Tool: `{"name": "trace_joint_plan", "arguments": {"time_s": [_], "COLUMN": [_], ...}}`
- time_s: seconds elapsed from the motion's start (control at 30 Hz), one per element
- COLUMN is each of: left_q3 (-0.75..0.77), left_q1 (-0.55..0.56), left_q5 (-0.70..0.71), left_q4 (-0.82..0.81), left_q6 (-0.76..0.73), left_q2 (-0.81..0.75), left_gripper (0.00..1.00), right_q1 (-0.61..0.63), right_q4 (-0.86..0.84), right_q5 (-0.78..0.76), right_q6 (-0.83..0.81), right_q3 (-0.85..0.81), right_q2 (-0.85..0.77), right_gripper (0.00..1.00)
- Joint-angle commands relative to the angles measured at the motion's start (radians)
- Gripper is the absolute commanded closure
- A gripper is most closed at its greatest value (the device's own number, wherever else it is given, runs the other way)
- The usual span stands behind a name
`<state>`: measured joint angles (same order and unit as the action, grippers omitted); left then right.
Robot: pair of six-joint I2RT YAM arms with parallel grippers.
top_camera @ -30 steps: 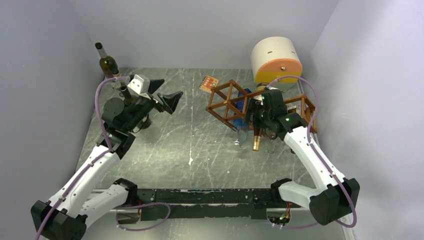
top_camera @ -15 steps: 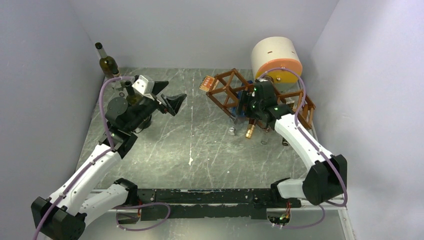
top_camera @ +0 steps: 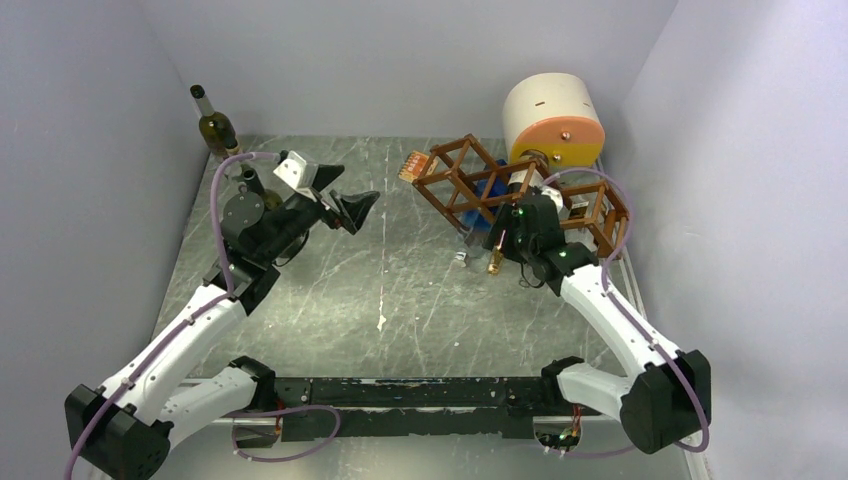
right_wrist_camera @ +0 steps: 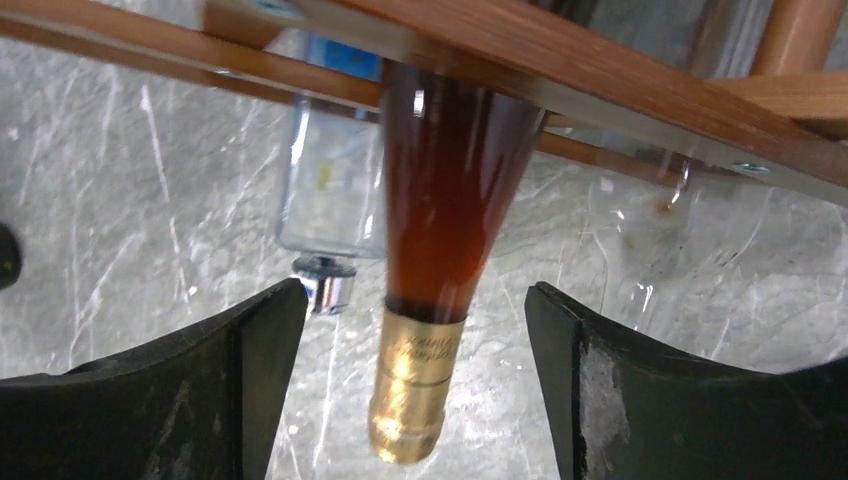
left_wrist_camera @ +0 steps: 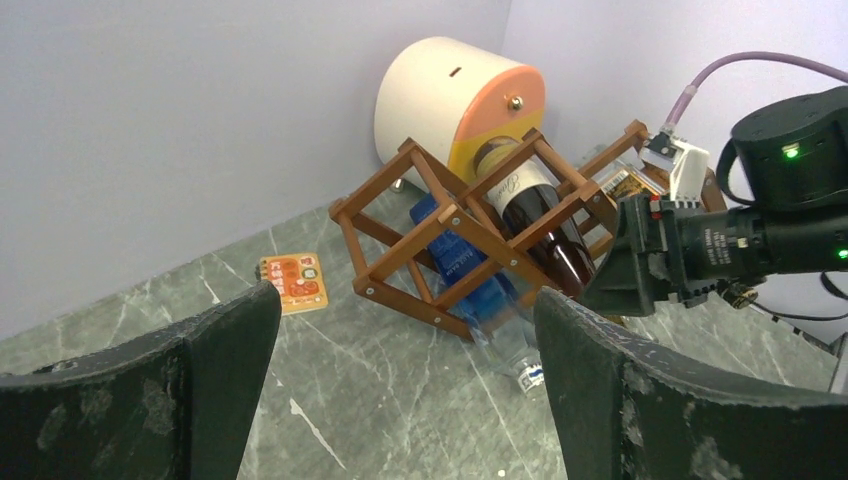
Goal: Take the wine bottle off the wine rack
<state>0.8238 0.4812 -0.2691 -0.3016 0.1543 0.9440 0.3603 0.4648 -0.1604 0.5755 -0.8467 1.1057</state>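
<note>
Right, eyes on the wine bottle (right_wrist_camera: 440, 190): dark amber-brown glass, a pale label near its base, and gold foil (right_wrist_camera: 415, 400) wrapping the tip of its neck. It is lying in one cell of the wine rack (left_wrist_camera: 450, 215), a reddish-brown lattice of thin wooden bars standing on edge, so that its cells look like diamonds. The bottle's base points back toward the cream-and-orange cylinder (top_camera: 553, 118) behind the rack. Its neck pokes out of the near side, slanting down toward the grey marbled table (top_camera: 400, 290).

And there is the right gripper (right_wrist_camera: 415, 340), right at that neck. Its two dark fingers (right_wrist_camera: 250, 370) stand on either side of the foil, spread apart, with table showing in the gaps. It is not holding anything.

Beside the wine bottle, a clear bottle with a blue label (left_wrist_camera: 455, 260) sits lower in the rack, with its cap near the tabletop.

Over on the other side, the left gripper (top_camera: 340, 200) hangs well apart from the rack, jaws wide and empty, facing it. A green bottle (top_camera: 213, 122) stands upright in the far left corner, and a small orange card (left_wrist_camera: 292, 281) lies flat near the rack.
</note>
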Motion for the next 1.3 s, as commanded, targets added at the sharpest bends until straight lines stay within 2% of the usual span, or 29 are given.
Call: {"name": "trace_joint_plan", "arguments": {"time_s": [0.0, 0.07, 0.3, 0.53, 0.57, 0.67, 0.8, 0.9, 1.13, 1.27], "left_q3": [0.044, 0.039, 0.039, 0.04, 0.039, 0.035, 0.037, 0.039, 0.036, 0.038], "left_q1": [0.025, 0.029, 0.031, 0.031, 0.029, 0.031, 0.03, 0.031, 0.03, 0.031], "left_q5": [0.01, 0.02, 0.023, 0.019, 0.017, 0.02, 0.014, 0.004, -0.004, -0.007], "left_q4": [0.008, 0.004, 0.004, 0.002, 0.002, 0.0, -0.001, -0.003, -0.008, -0.009], "left_q6": [-0.018, -0.024, -0.031, -0.026, -0.025, -0.024, -0.02, -0.015, -0.007, -0.002], "left_q2": [0.009, 0.005, 0.01, 0.016, 0.015, 0.013, 0.017, 0.019, 0.026, 0.028], "left_gripper": [0.0, 0.0, 0.0, 0.0, 0.0, 0.0, 0.0, 0.0, 0.01, 0.0], "right_q1": [0.0, 0.0, 0.002, 0.002, 0.002, 0.003, 0.015, 0.034, 0.143, 0.2], "right_q4": [-0.173, -0.274, -0.471, -0.591, -0.604, -0.613, -0.564, -0.559, -0.476, -0.326], "right_q5": [-0.083, -0.065, -0.068, -0.065, -0.064, -0.053, -0.073, -0.075, -0.173, -0.182], "right_q6": [0.084, 0.093, 0.128, 0.146, 0.145, 0.142, 0.169, 0.217, 0.26, 0.349], "right_q3": [0.1, 0.156, 0.259, 0.295, 0.298, 0.302, 0.334, 0.402, 0.442, 0.41], "right_q2": [0.013, 0.009, 0.033, 0.08, 0.08, 0.067, 0.004, -0.065, -0.24, -0.291], "right_gripper": [0.19, 0.27, 0.43, 0.44, 0.47, 0.73, 0.83, 0.99, 1.0, 1.0]}}
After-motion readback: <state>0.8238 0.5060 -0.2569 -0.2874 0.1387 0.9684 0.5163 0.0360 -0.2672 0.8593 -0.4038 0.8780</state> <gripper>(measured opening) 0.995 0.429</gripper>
